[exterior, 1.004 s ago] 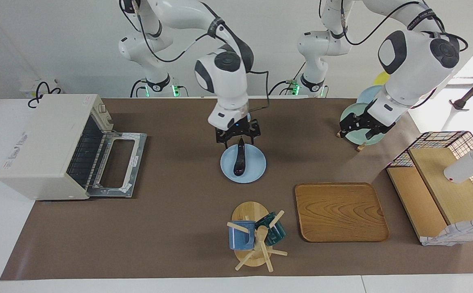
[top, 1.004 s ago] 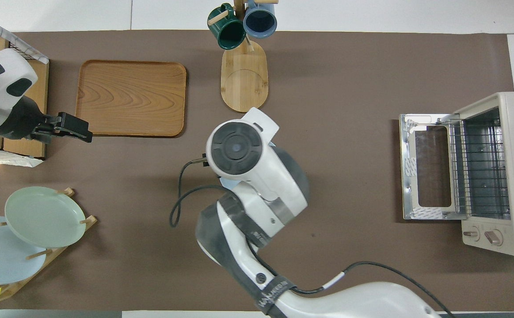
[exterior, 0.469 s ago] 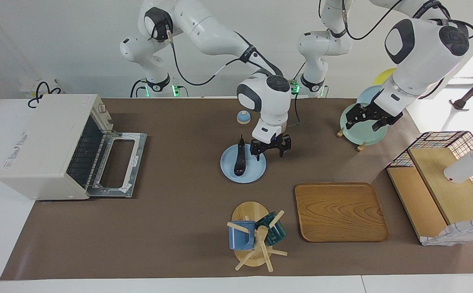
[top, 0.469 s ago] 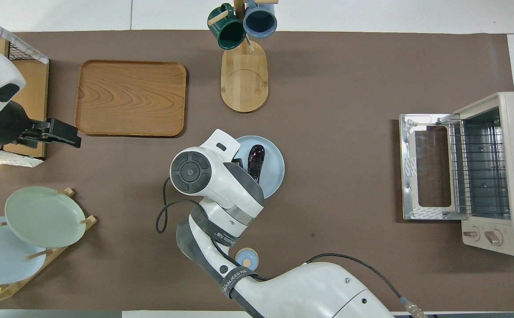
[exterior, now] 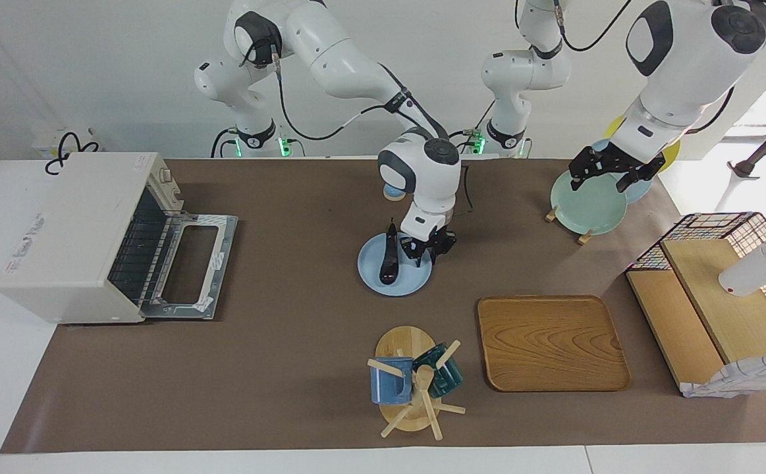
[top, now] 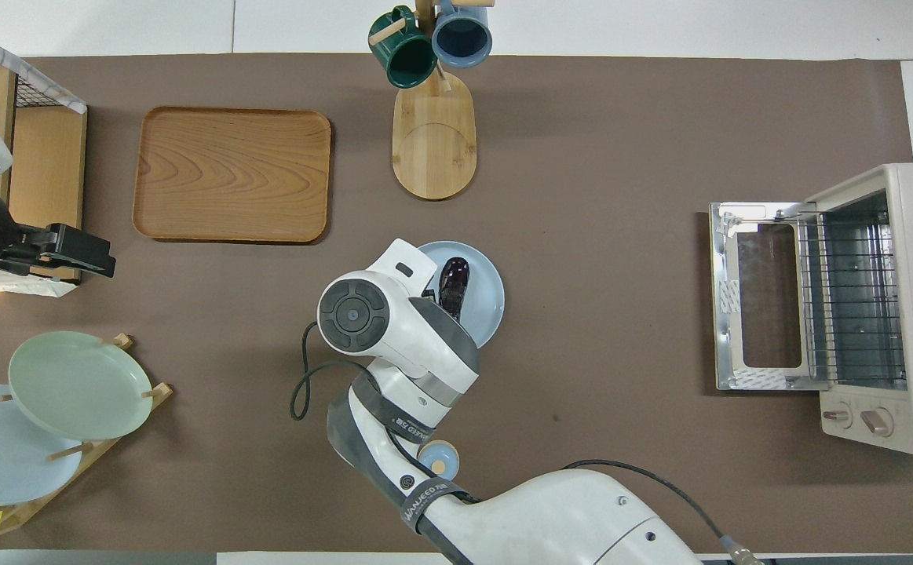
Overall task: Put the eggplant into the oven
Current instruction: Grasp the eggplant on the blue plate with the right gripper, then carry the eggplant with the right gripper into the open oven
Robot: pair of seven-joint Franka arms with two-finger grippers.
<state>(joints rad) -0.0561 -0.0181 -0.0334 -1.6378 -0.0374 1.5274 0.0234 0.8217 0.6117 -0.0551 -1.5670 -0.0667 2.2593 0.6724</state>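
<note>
The dark purple eggplant (exterior: 388, 259) lies on a blue plate (exterior: 415, 282) in the middle of the table, its thin stem pointing toward the robots. It also shows in the overhead view (top: 454, 282), on the plate (top: 489, 292). My right gripper (exterior: 426, 248) is low over the plate, beside the eggplant on the side toward the left arm's end; its wrist hides it in the overhead view. The cream oven (exterior: 73, 230) stands at the right arm's end with its door (exterior: 193, 264) dropped open and the rack (top: 849, 298) showing. My left gripper (exterior: 612, 172) waits, open and empty, near the plate rack.
A mug tree (exterior: 412, 382) with two mugs and a wooden tray (exterior: 550, 342) lie farther from the robots than the plate. A wire basket with wooden boards (exterior: 712, 309) and a plate rack (exterior: 583, 204) are at the left arm's end. A small blue knob (top: 435, 457) sits nearer the robots.
My right gripper has left its spot over the eggplant's stem end, swung to the plate's side toward the left arm's end and turned. My left gripper has risen toward the robots.
</note>
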